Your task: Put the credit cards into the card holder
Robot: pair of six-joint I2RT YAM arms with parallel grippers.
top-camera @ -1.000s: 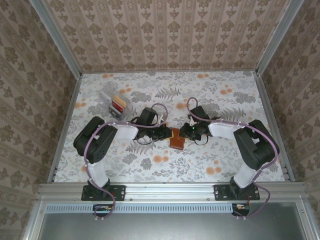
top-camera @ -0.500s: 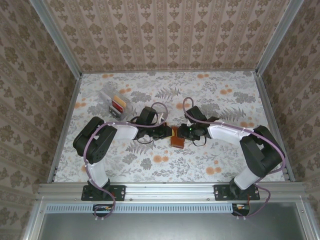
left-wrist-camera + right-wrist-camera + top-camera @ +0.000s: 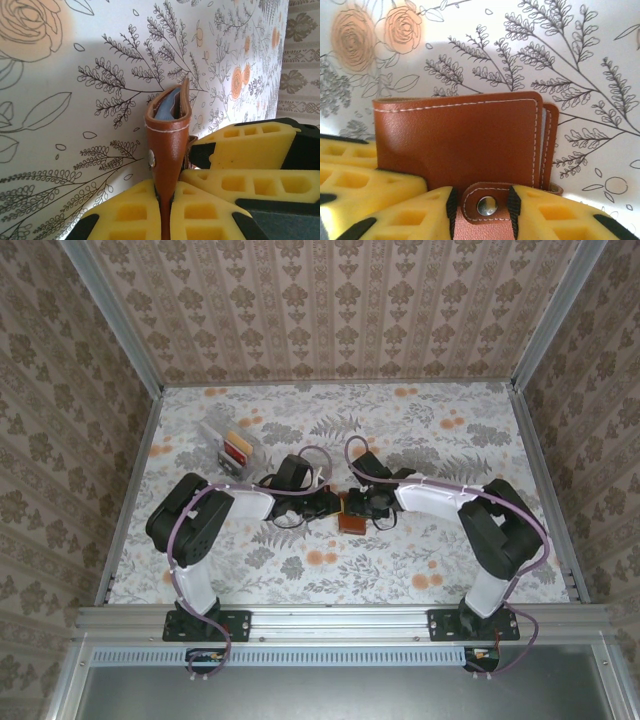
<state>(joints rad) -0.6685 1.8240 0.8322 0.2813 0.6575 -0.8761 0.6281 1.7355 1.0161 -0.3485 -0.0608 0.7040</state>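
The brown leather card holder stands on edge mid-table between my two grippers. My left gripper is shut on one leaf of it; in the left wrist view the leather rises edge-on from between my yellow fingers. My right gripper faces the holder's flat side. Its jaws stand open a tab's width apart, and the snap tab lies between them with the pads close against its edges. The red-orange credit cards stand in a clear box at the back left.
The clear box sits just behind the left arm's elbow. Aluminium rails and patterned walls fence the table on the left, right and far sides. The right arm's forearm reaches in low from the right.
My right arm has swung left and brought its gripper up against the card holder, with its jaws a little wider. The left gripper has kept its hold and place.
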